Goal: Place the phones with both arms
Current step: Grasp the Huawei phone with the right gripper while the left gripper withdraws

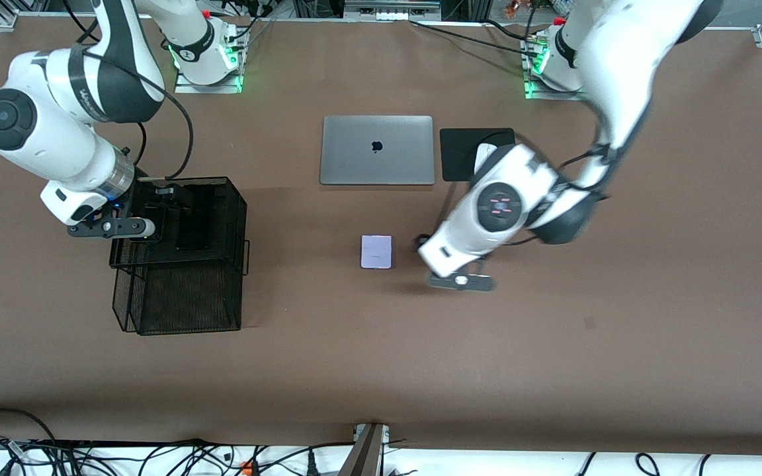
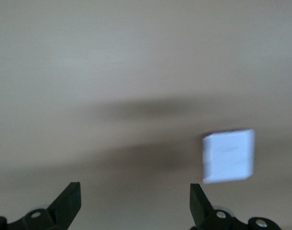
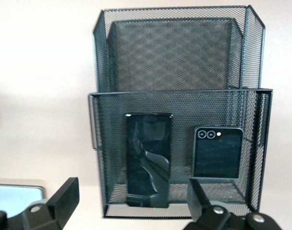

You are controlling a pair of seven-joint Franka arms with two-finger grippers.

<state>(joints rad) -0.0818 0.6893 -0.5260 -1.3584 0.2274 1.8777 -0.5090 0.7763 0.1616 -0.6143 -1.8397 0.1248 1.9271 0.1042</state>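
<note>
The pale lavender phone (image 1: 376, 252) lies flat on the brown table, nearer the front camera than the laptop; it also shows in the left wrist view (image 2: 229, 155). My left gripper (image 1: 423, 245) hangs low beside it, toward the left arm's end, open and empty (image 2: 135, 203). The long slim black phone (image 3: 148, 160) and the small squarish black phone (image 3: 218, 152) lie side by side in one compartment of the black mesh basket (image 3: 179, 92). My right gripper (image 1: 168, 203) is over that basket (image 1: 182, 304), open and empty (image 3: 131, 201).
A closed grey laptop (image 1: 377, 150) lies at mid-table. A black mouse pad (image 1: 460, 158) with a white mouse (image 1: 483, 154), partly covered by the left arm, lies beside it. The basket's other compartment (image 3: 170, 52) holds nothing.
</note>
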